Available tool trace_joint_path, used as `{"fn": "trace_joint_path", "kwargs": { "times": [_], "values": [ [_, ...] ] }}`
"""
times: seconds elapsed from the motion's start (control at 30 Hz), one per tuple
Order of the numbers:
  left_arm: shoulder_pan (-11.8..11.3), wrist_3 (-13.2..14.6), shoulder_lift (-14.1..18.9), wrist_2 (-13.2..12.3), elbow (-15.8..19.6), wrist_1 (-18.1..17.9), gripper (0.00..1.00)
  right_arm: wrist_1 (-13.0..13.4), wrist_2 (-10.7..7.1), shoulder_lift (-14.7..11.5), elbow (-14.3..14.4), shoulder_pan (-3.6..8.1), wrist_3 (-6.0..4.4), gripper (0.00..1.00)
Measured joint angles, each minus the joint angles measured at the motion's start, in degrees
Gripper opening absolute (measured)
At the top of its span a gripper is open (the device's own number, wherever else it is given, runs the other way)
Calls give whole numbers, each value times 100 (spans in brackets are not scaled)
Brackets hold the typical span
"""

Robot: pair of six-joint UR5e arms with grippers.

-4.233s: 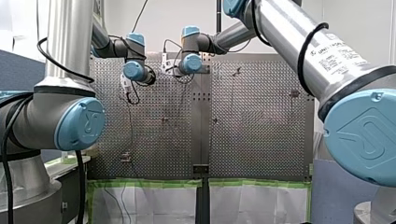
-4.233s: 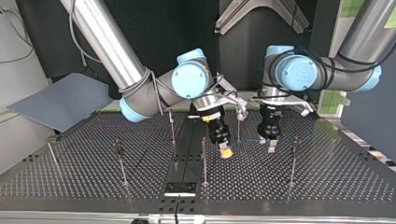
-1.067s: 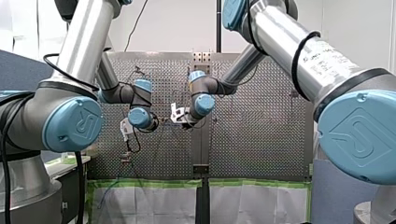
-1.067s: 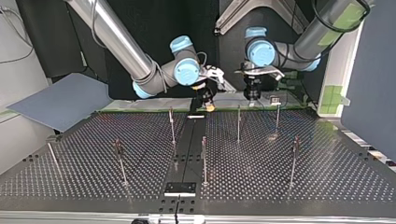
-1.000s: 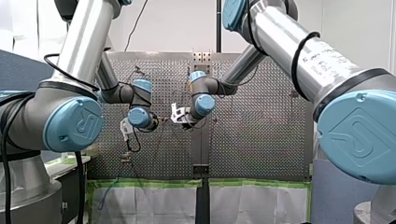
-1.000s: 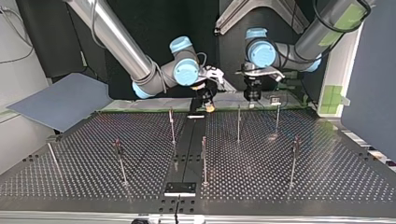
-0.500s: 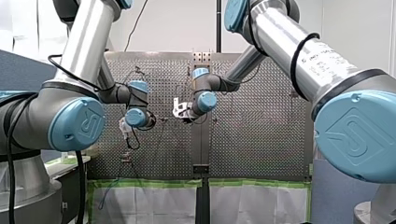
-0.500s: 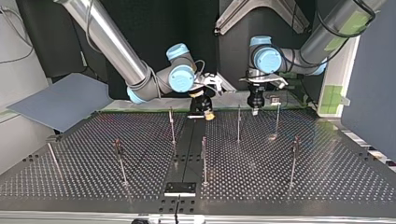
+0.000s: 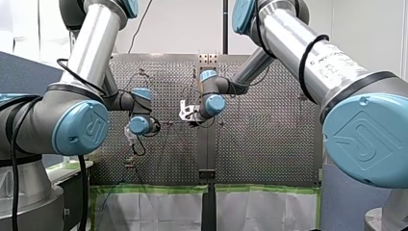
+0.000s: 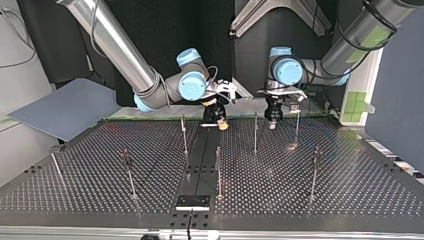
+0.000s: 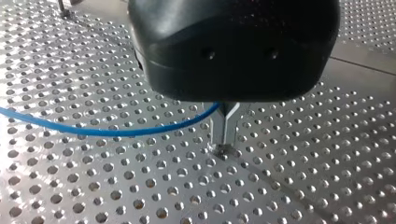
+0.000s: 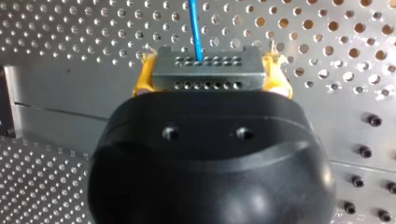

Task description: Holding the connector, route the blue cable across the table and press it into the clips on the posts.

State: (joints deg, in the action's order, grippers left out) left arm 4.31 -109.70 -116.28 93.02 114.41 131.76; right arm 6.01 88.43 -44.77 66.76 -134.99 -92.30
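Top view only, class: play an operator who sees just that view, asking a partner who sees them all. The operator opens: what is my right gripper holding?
Observer: Your right gripper clamps a grey connector between its yellow pads.
Operator: Where does the cable leave it?
Observer: The blue cable leaves the connector's far face, straight ahead of the gripper.
Operator: And my left gripper?
Observer: Your left gripper has its metal fingers shut on the blue cable, tips down near the perforated table.
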Motion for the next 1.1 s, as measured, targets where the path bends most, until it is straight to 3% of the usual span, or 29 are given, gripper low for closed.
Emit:
{"fn": "trace_joint_path", "kwargs": {
  "times": [0.3,0.7,1.1],
  "values": [
    [-28,-5,-325,-117,-133,-101,2,2,-1,146,0,94,11,0],
    [-140,-16,-372,-118,-659,60,2,175,43,206,-38,285,22,0],
    [-234,15,-372,-120,-790,209,2,208,26,208,-192,312,49,0]
  ]
}}
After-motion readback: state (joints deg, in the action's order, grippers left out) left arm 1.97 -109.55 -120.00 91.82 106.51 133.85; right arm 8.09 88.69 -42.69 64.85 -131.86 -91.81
